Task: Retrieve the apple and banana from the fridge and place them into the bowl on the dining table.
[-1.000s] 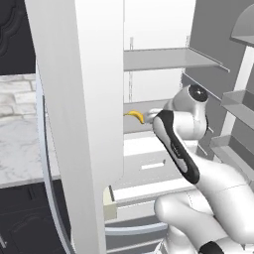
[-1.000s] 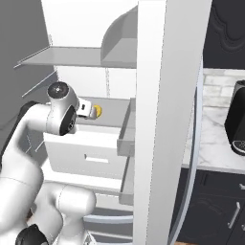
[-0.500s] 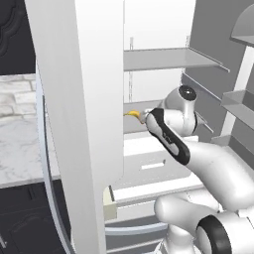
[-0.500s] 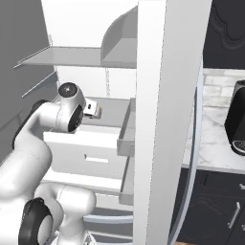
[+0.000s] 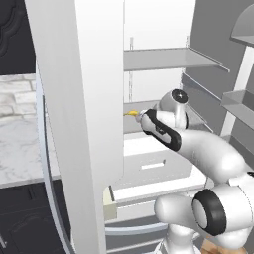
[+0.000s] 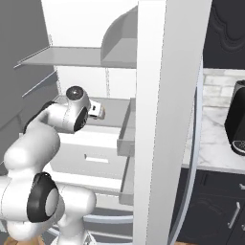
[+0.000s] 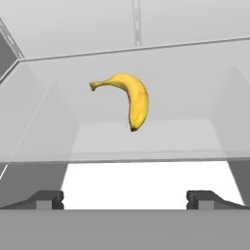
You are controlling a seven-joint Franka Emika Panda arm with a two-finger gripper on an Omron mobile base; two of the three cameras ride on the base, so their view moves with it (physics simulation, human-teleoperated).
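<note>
Banana [image 7: 132, 97] lies flat on a clear glass shelf [image 7: 122, 141] inside the open fridge [image 5: 158, 59], alone there, stem end pointing left in the hand view, dark tip toward the camera. Just its yellow end [image 5: 131, 113] peeks past the arm in the left base view. Apple not seen on this shelf

Gripper [image 7: 124, 197] sits just outside the shelf front edge, fingers [image 7: 46, 197] spread wide, nothing between them, well short of the banana

Handling guess: light, slightly soft, smooth skin that can slide on glass, bruises if squeezed hard. Curved body means it may roll or pivot when touched at one end. Best hold looks like the thick middle of the curve, fingers across the short width, not along the length. Stem is too thin, tip too narrow. Gentle close should do

Risk: pushing it deeper along the slick shelf before the fingers close, or clipping the shelf edge on the way in. Shelf above leaves limited headroom, so a low, fairly level reach in seems needed
</note>
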